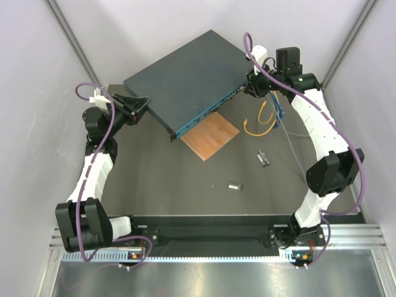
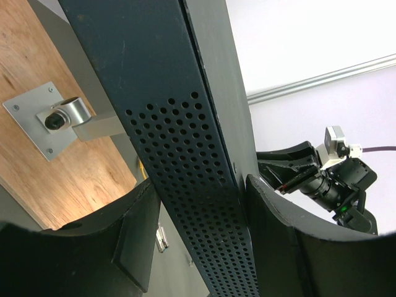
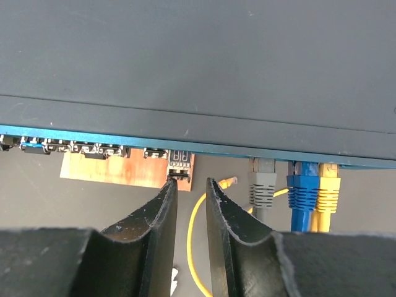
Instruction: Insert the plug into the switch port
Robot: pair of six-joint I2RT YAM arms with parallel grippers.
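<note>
The switch (image 1: pixel 185 74) is a flat dark blue-grey box with a teal front face (image 1: pixel 207 114), held tilted above the table. My left gripper (image 1: pixel 143 106) is shut on its perforated left side (image 2: pixel 185 185), one finger on each face. My right gripper (image 1: pixel 250 86) is at the right end of the front face, slightly open and empty (image 3: pixel 189 185), just below the row of sockets (image 3: pixel 93 150). A grey plug (image 3: pixel 263 185), a blue plug (image 3: pixel 303 189) and a yellow plug (image 3: pixel 328 189) sit in ports to its right. A loose yellow plug end (image 3: pixel 229 181) lies on the table below.
A thin wooden square (image 1: pixel 210 136) lies under the switch's front corner, with a metal bracket (image 2: pixel 55 117) showing in the left wrist view. Yellow cable loops (image 1: pixel 260 127) lie on the table at right. Two small metal pieces (image 1: pixel 263 158) (image 1: pixel 234 185) lie nearer the front.
</note>
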